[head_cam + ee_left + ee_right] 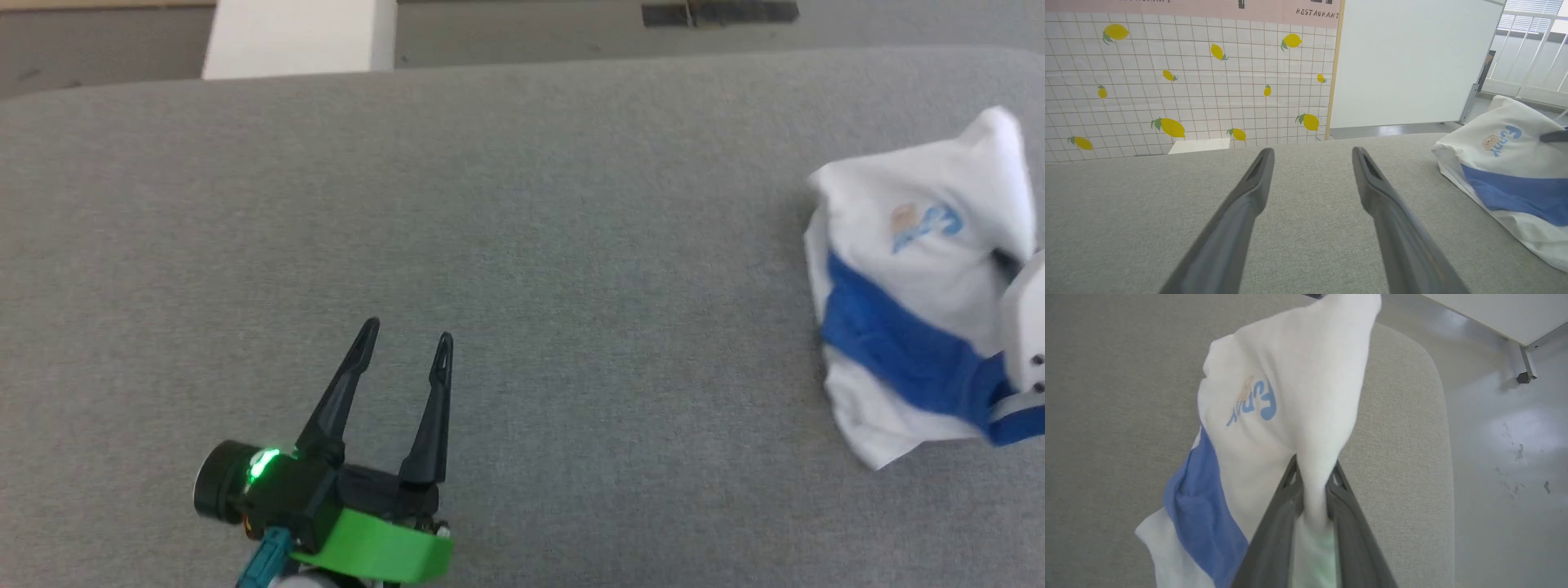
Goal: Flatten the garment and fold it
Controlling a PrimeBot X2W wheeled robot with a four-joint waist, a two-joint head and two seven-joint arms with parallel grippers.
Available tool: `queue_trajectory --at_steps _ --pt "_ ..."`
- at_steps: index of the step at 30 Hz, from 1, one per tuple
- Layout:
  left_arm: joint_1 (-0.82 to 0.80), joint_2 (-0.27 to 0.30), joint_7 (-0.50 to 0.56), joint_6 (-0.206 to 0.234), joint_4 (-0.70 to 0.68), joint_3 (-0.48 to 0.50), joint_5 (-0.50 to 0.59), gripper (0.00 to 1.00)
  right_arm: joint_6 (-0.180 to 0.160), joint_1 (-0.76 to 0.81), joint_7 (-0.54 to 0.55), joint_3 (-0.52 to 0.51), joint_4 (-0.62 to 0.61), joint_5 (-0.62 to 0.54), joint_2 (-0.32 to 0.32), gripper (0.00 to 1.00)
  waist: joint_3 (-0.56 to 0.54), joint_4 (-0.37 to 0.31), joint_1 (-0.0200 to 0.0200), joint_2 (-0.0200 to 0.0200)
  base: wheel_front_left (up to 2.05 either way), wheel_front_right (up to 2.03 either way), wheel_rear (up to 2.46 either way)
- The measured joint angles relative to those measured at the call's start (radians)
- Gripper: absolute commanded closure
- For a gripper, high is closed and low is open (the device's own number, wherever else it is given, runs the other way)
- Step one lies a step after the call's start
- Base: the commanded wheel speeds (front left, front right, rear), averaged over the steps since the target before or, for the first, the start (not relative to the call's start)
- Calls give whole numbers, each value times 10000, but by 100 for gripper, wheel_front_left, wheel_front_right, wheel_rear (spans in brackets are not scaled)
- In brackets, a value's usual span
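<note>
The garment (906, 269) is bunched in a heap at the far right of the grey cloth-covered table (522, 204). It is white with a blue band and a small blue print. In the right wrist view my right gripper (1314, 465) is shut on a fold of the garment (1290, 396)'s white cloth, which rises in a peak from between the fingers. My right arm's pale wrist (1030, 327) shows at the head view's right edge, against the heap. My left gripper (408, 329) stands open at the lower left, holding nothing, well apart from the garment (1502, 163).
The table's rounded far right corner (1437, 375) drops to a shiny grey floor (1515, 437). Beyond the far edge stand a white block (298, 37), a lemon-patterned wall (1167, 81) and a white board (1412, 61).
</note>
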Motion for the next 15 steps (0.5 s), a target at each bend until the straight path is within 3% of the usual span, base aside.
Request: queue_trajectory --at_steps 8,15 --pt "-909 276 245 -111 -414 -38 337 0 0 -1196 -146 84 709 -257 -1988 100 1277 -484 0 0 0 0 0" --pt "-1624 428 332 -111 -784 -36 525 0 2 -1448 -420 -477 1139 -639 -3104 100 2494 -692 1 0 0 0 0"
